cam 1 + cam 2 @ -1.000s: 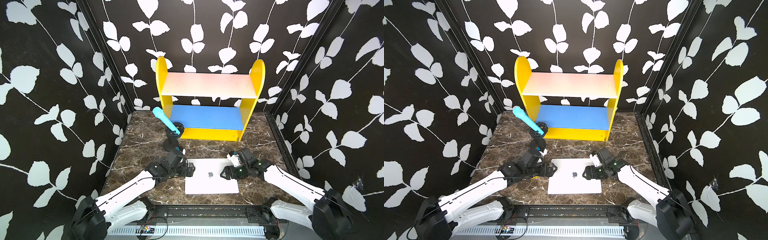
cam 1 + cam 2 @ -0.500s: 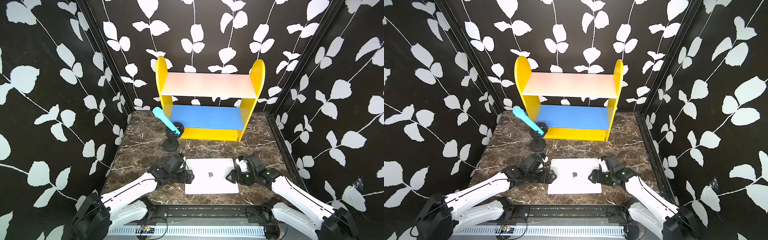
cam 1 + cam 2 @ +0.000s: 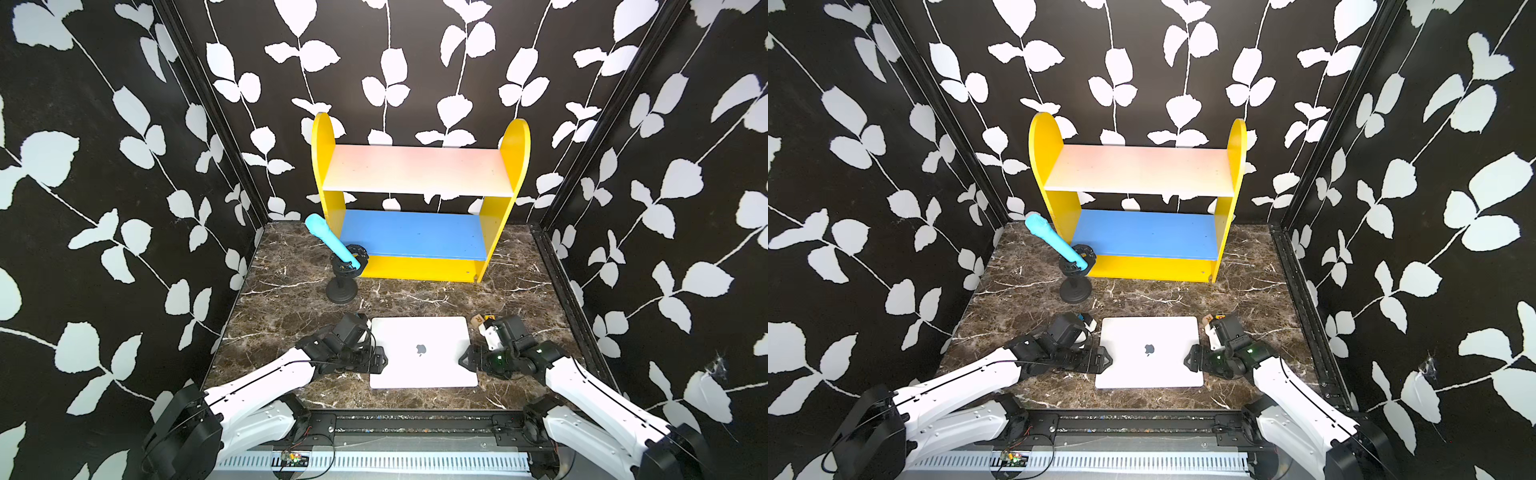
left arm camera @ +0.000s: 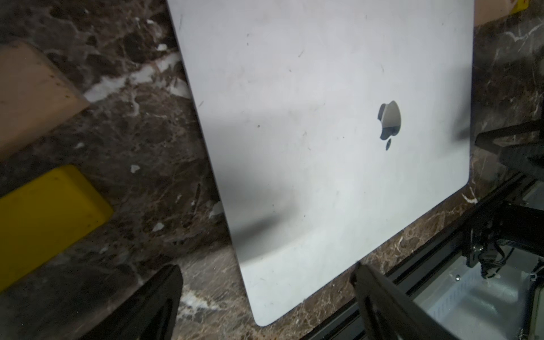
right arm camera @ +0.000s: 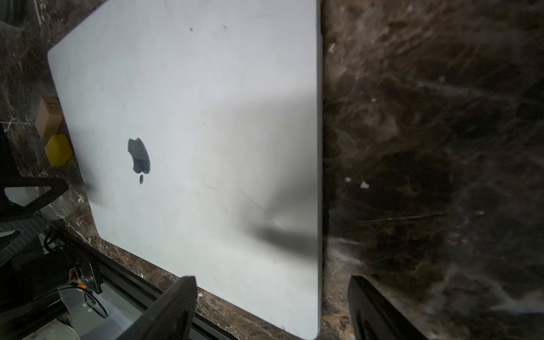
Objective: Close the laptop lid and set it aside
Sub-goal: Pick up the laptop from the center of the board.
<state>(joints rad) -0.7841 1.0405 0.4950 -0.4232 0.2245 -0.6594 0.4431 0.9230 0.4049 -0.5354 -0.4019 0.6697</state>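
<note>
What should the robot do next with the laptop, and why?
Probably close in on the laptop at its side edges and grip it. Its lid is already shut, it lies flat on the table, and the left fingers and right fingers stand open beside it, holding nothing.

Dark apple logo (image 3: 421,350) on the lid (image 3: 399,368); a small wooden block (image 5: 48,117) reads perhaps "73".
</note>
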